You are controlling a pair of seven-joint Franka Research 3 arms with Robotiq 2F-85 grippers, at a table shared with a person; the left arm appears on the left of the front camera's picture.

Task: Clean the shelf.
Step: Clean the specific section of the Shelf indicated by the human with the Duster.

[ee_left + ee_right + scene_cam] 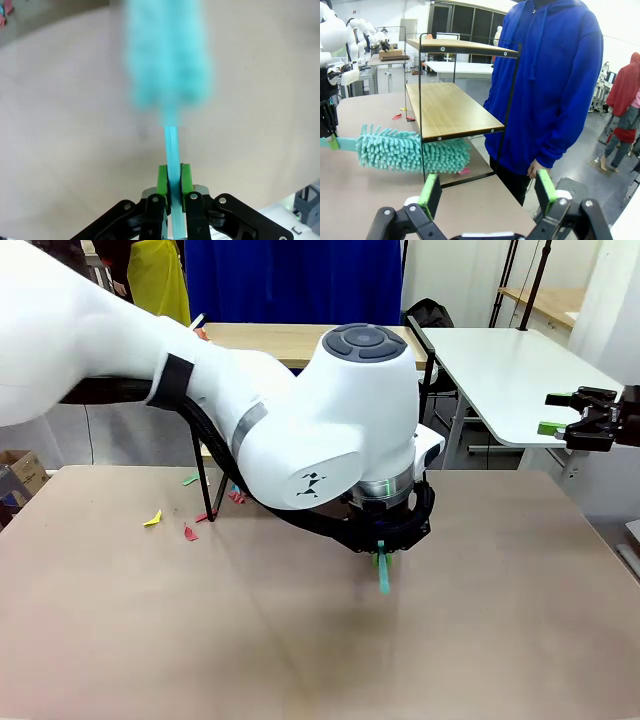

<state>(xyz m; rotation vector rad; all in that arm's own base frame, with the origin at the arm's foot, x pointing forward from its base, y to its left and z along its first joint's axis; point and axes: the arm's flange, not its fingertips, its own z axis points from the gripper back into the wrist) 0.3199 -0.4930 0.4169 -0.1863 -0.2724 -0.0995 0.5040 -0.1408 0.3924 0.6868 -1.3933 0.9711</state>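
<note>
Front view: the left arm crosses the middle of the worktop [300, 640]. The left claw [382, 550] points down and is closed on the thin teal handle of a duster [383, 575]. The shelf [265, 338] stands at the back of the worktop, largely hidden behind that arm. Coloured paper scraps [153, 519] lie near its legs. The right claw [558, 412] hangs at the right edge with its jaws spread wide, holding nothing.

Left wrist view: both green pads are clamped flat on the handle. The fluffy duster head beyond is blurred.

Right wrist view: the right claw's jaws stand wide apart and empty. The duster head lies beneath the shelf's lower board, low over the worktop. A person [550, 85] in a blue hooded top stands just beside the shelf.
</note>
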